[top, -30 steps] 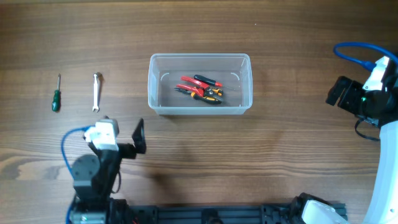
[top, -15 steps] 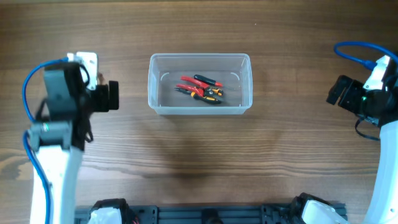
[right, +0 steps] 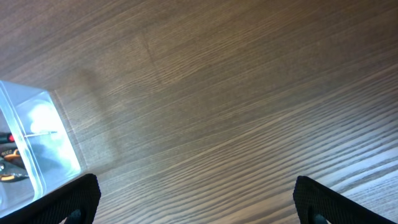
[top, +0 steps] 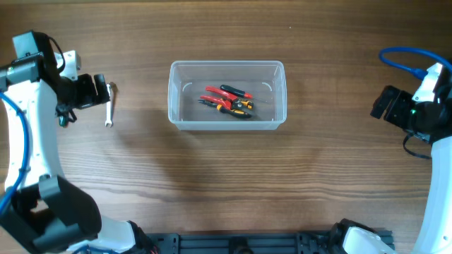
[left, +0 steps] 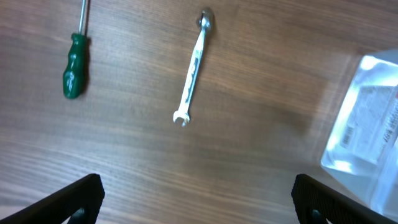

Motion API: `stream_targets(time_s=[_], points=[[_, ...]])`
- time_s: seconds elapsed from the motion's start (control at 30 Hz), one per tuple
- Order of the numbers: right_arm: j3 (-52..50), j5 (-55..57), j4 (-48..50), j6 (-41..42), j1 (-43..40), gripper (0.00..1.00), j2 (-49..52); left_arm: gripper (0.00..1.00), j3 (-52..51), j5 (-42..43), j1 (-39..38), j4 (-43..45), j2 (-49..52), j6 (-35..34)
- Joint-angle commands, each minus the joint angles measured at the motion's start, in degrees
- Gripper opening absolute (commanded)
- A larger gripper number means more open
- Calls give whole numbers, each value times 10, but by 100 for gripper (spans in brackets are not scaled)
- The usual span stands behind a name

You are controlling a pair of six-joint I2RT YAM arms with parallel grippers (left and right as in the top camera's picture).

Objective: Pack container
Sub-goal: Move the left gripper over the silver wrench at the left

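Observation:
The clear plastic container (top: 227, 95) stands at the table's middle and holds red, black and orange-handled pliers (top: 227, 100). Its corner shows in the left wrist view (left: 367, 124) and in the right wrist view (right: 31, 143). A silver wrench (top: 109, 106) and a green-handled screwdriver (top: 63, 116) lie on the table to its left; both show in the left wrist view, screwdriver, wrench. My left gripper (top: 95, 92) is open and empty, above the wrench's far end. My right gripper (top: 385, 104) is open and empty at the far right.
A blue cable (top: 402, 60) loops off the right arm at the table's right edge. The left arm (top: 28, 141) reaches along the table's left side.
My left arm has swung from the front left up and leftward, over the wrench and screwdriver. The right arm and the container have not moved.

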Motion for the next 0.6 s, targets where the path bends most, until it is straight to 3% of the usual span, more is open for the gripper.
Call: stream_targets(time_s=[0.0, 0.17, 0.57], points=[[-1, -7, 1, -2, -2, 100, 3, 100, 9, 17, 0, 30, 41, 61], [-1, -7, 1, -2, -2, 100, 3, 100, 9, 25, -1, 114, 80, 68], [-1, -7, 1, -2, -2, 100, 3, 100, 8, 28, 0, 159, 123, 100]])
